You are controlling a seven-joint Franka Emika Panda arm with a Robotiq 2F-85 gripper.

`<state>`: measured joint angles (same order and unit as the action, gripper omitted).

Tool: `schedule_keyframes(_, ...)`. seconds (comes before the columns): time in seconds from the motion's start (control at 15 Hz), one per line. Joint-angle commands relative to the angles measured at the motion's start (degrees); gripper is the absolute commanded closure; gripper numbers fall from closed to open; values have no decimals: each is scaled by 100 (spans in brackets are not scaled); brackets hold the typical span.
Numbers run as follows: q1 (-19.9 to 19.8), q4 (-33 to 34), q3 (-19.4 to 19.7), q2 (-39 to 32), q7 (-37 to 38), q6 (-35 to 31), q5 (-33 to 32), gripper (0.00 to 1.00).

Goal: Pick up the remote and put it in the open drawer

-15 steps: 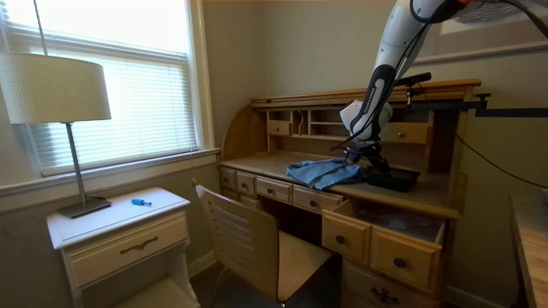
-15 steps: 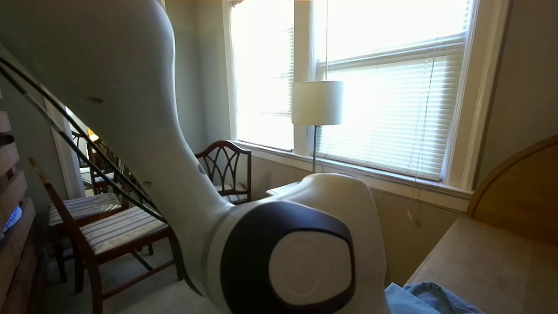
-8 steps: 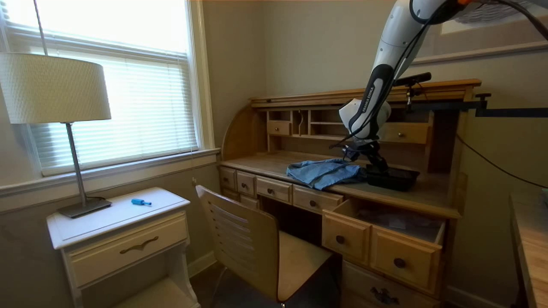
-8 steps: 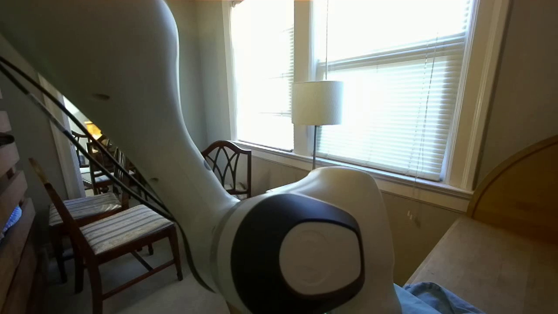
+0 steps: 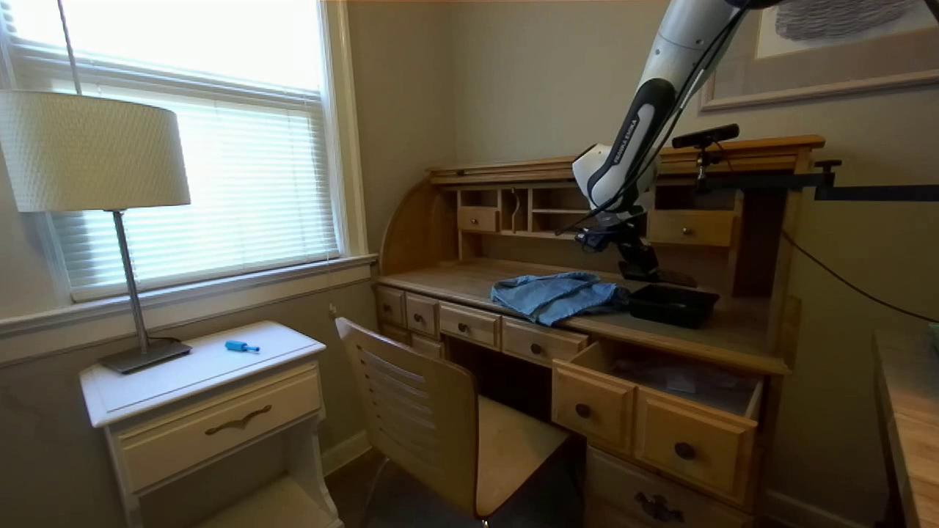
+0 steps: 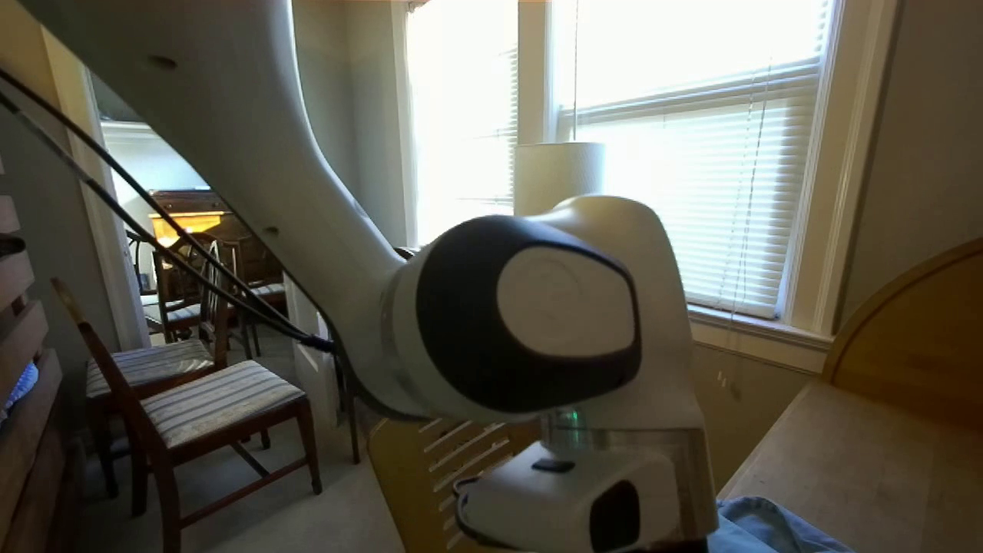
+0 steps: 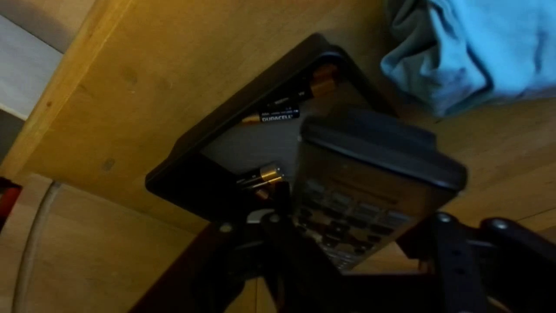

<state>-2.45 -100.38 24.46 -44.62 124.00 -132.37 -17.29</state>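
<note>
My gripper [image 5: 649, 273] is shut on a dark remote [image 5: 676, 279] and holds it above the black tray [image 5: 671, 314] on the desk. In the wrist view the remote [image 7: 352, 187] sits tilted between the fingers of the gripper [image 7: 347, 219], with its buttons facing the camera. The tray [image 7: 247, 102] lies below it with several loose batteries [image 7: 278, 114] inside. The open drawer [image 5: 693, 436] stands out from the desk, below and in front of the tray, with some pale items inside. The gripper is visible below the arm in an exterior view.
A blue cloth [image 5: 554, 297] lies on the desk [image 5: 477, 273] beside the tray and hangs over the front edge. A chair [image 5: 418, 411] stands in front of the desk. A camera on a black bar [image 5: 763, 182] is close behind the arm.
The gripper has risen out of the tray and shifted slightly left in an exterior view, lifting the remote. The arm's wrist has also gone up. Tray, cloth and drawer have not moved.
</note>
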Motion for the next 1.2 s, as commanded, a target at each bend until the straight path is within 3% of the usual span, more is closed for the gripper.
schedule_keyframes(0.0,114,-396,-96,542,-771,21,-357,71)
schedule_keyframes(0.67,277,-1235,-120,1215,-2857,-950,-1474,71)
schedule_keyframes(0.8,235,-1277,-178,1276,-3255,-929,-1389,71)
schedule_keyframes(0.87,276,-967,-110,949,-2968,-845,-1253,46)
schedule_keyframes(1.07,272,-1039,-120,1026,-3190,-846,-1257,46)
schedule_keyframes(1.13,244,-1259,-114,1141,-3585,-1307,-1596,71)
